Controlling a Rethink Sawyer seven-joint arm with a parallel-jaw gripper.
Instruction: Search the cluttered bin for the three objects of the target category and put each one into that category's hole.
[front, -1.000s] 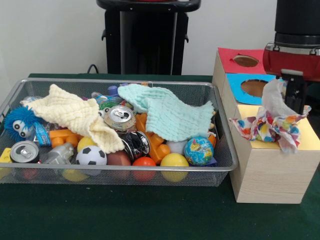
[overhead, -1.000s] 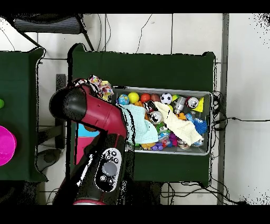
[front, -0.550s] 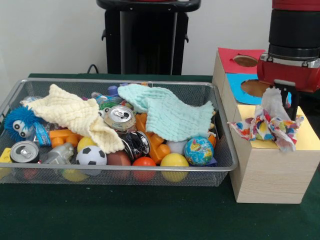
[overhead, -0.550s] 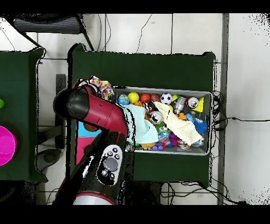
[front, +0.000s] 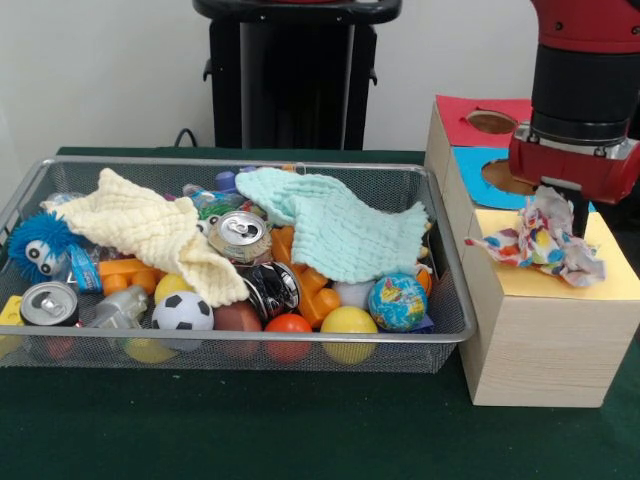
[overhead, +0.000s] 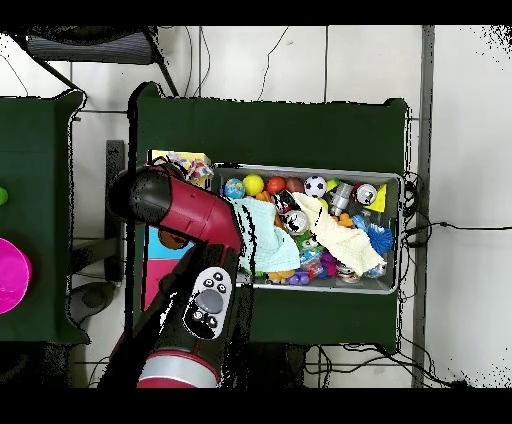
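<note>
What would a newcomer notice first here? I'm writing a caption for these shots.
Probably the red arm coming down over the wooden box beside the bin, with a multicoloured cloth bunched on the box's yellow top beneath it. Next, the wire bin heaped with balls, cans and toys, a yellow cloth and a mint cloth draped over the pile.

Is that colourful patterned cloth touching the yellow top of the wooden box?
Touching. The front view shows the patterned cloth bunched directly on the box's yellow top, no gap beneath, under the gripper.

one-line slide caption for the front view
Sawyer gripper lowers a multicoloured cloth onto the yellow box top beside the cluttered wire bin.
</note>
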